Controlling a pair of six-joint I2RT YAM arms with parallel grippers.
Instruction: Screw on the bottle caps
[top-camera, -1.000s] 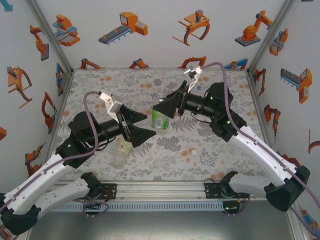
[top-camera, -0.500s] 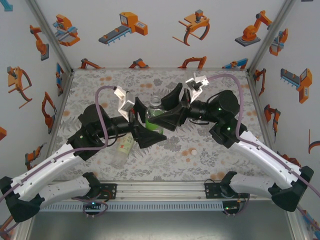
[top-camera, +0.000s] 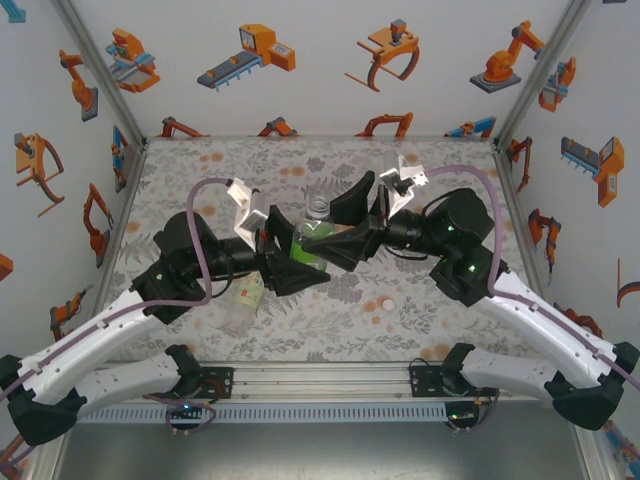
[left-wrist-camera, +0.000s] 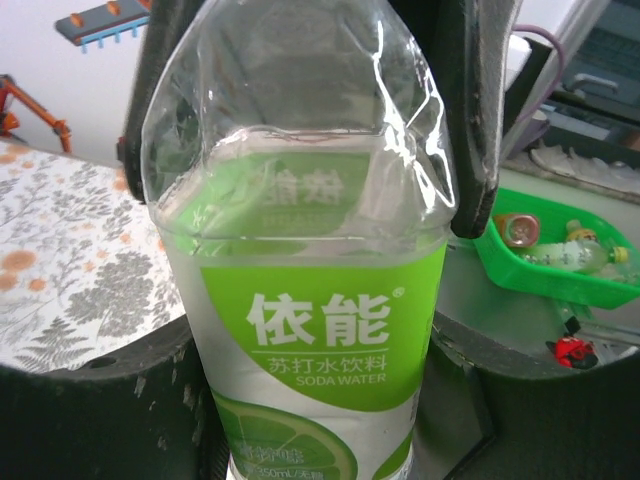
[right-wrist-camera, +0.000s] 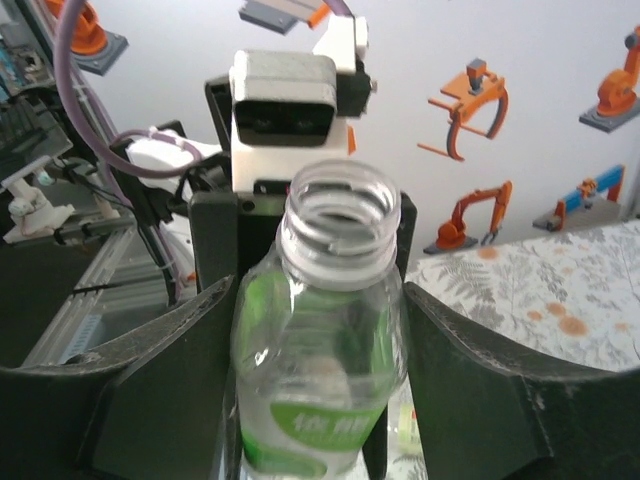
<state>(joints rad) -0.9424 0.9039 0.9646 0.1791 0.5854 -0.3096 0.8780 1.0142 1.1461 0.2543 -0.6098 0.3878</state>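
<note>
Left jaws clenched on the soda-water bottle (top-camera: 311, 240) at its bright green label. Right jaws bracket the same bottle from the opposite side, gripping or merely flanking, can't tell. Best to hold the left clamp low on the label, neck clear, so the right jaws can go for the white cap (top-camera: 384, 303) on the surface (top-camera: 440, 170) right of the bottle. Right wrist view gives the bare threaded mouth (right-wrist-camera: 340, 215); left wrist view the label print; top view the cap and a second bottle (top-camera: 243, 303) lying to its left.

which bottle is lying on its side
The yellow-green labelled bottle: it lies flat on the table near the front left, while the bright green bottle is upright with its neck open.
</note>
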